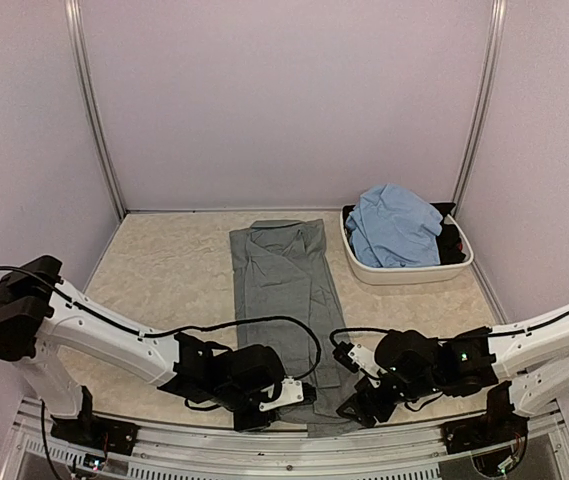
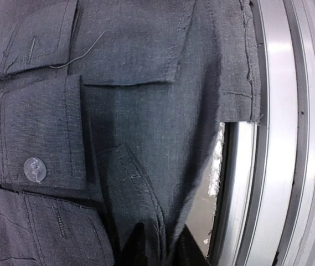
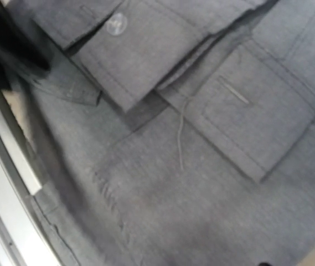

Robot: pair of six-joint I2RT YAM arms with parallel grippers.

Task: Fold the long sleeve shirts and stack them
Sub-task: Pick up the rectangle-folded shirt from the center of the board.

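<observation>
Lengthwise on the table (image 1: 164, 270) lies the grey shirt (image 1: 279, 280), its near hem pinched by the left gripper (image 1: 302, 394). The right gripper (image 1: 360, 404) hovers beside it (jaws partly open). The blue shirt (image 1: 394, 225) sits bundled in the basin (image 1: 404, 272).

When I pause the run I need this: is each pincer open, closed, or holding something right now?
Left pincer: closed on a fold of the grey shirt.
Right pincer: over the shirt; partly open, holding nothing.
</observation>
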